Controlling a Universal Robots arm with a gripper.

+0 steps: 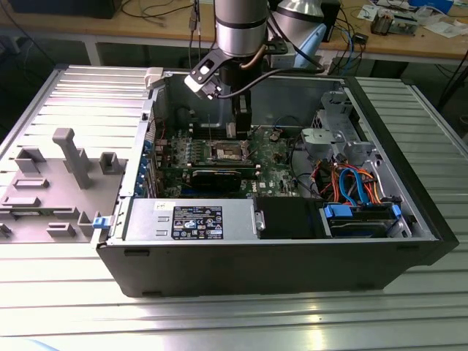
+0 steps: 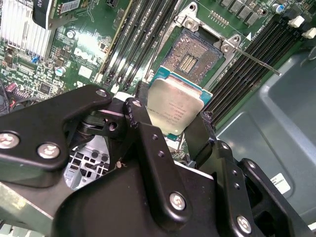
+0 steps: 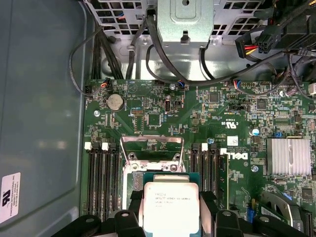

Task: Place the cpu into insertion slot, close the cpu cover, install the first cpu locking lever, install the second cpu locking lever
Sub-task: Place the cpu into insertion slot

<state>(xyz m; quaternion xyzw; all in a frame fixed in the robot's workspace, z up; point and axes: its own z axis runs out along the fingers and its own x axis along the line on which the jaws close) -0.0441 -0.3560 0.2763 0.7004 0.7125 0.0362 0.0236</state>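
My gripper [image 1: 242, 121] hangs inside the open computer case, just above the motherboard. It is shut on the cpu [image 2: 175, 108], a flat square chip with a silver-grey top, held by two opposite edges between the black fingers [image 2: 140, 111]. In the first wrist view the cpu [image 3: 170, 202] sits between the gripper [image 3: 170, 207] fingers, close over the insertion slot. The insertion slot [image 2: 190, 54] lies open, its pin field bare beside the chip. The cpu cover [image 3: 152, 143] stands raised at the slot's far edge. A thin locking lever [image 2: 256, 61] sticks out to one side.
Black memory slots [image 3: 101, 177] flank the socket on both sides. A coin battery [image 3: 115, 101] and a finned heatsink [image 3: 289, 155] sit on the board. The case wall [image 2: 266, 128], drive cage [image 1: 336, 139], cables [image 1: 351, 183] and power supply [image 1: 190, 219] surround the work area.
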